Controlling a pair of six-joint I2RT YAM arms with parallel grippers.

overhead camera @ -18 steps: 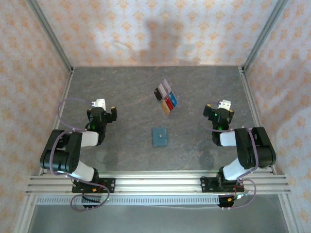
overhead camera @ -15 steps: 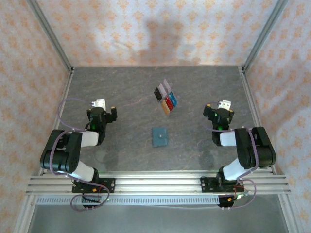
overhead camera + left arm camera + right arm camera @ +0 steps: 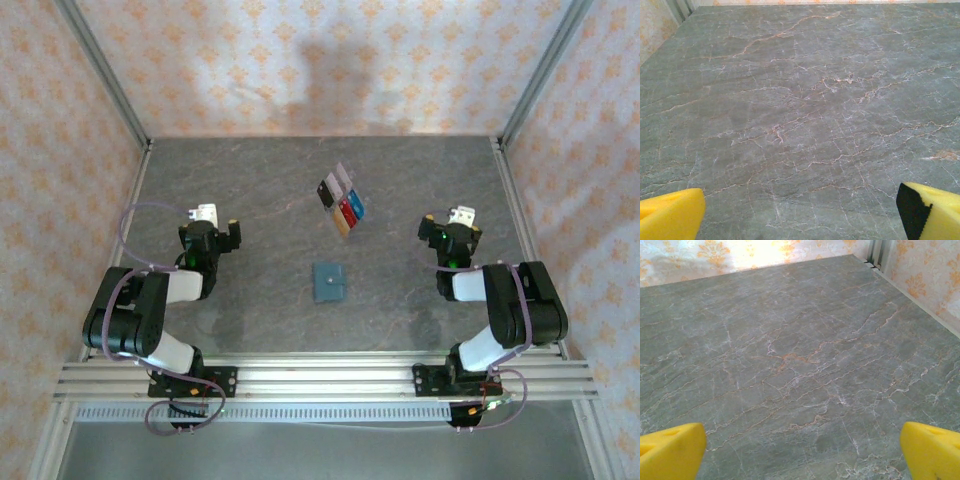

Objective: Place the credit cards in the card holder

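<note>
The left arm's yellow fingers (image 3: 670, 215) hang spread at nine o'clock over the grey marbled tabletop (image 3: 250, 170). The flat teal square card holder (image 3: 329, 282) lies at centre, with the thin coloured credit cards (image 3: 341, 200) fanned at its twelve o'clock. The right arm's fingers (image 3: 932, 450) are spread at three o'clock. Nothing is grasped yet, so an arm probably has to reach in first.

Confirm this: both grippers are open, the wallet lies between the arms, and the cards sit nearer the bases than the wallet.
One error: the cards lie beyond the wallet, farther from the bases, as the top view shows. The left gripper and right gripper are open, and the wallet lies between the arms.
</note>
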